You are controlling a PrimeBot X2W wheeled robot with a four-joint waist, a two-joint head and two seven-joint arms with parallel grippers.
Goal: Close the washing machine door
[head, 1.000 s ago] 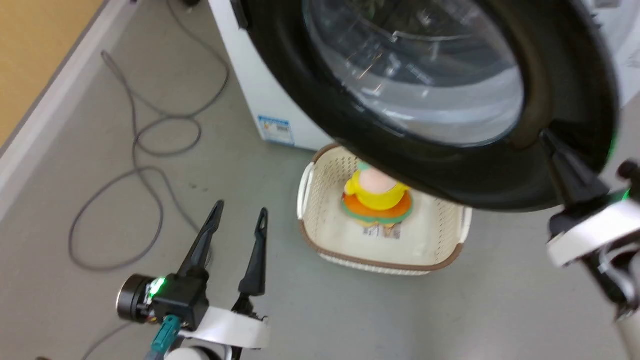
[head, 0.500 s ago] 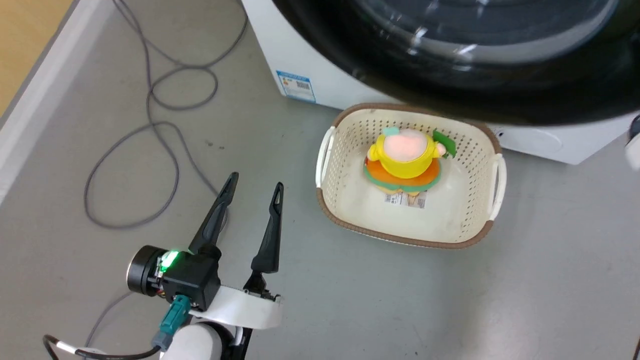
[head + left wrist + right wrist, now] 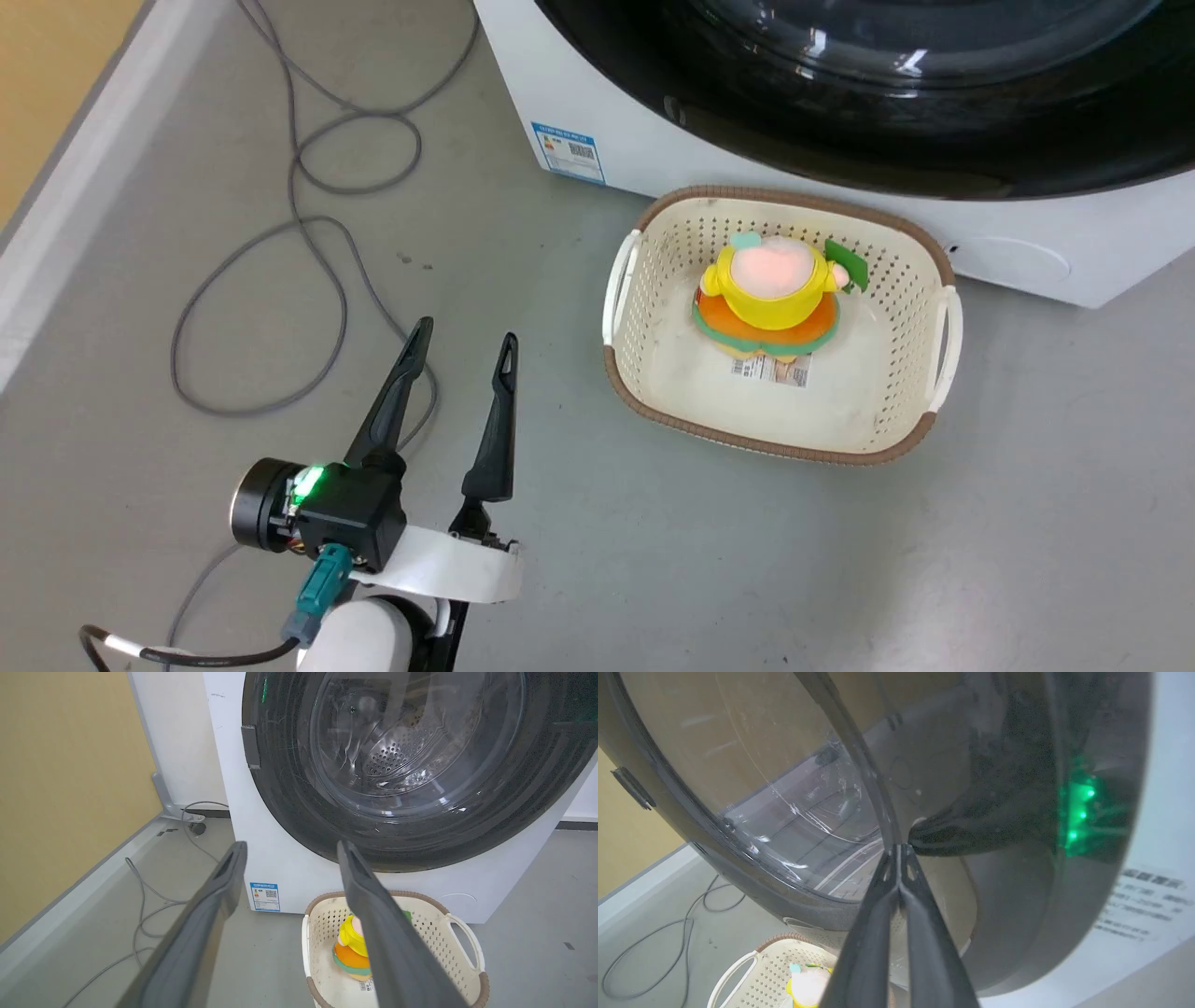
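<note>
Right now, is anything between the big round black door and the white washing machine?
Nothing visible. The black-rimmed glass door looks flat against the white washing machine; the cream plastic basket sits on the floor below it.

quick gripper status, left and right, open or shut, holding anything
Left gripper: open, holding nothing.
Right gripper: shut, holding nothing, fingertips against the washing machine door.

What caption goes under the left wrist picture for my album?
Open left gripper points at the washing machine door; a colourful toy sits in the basket below.
</note>
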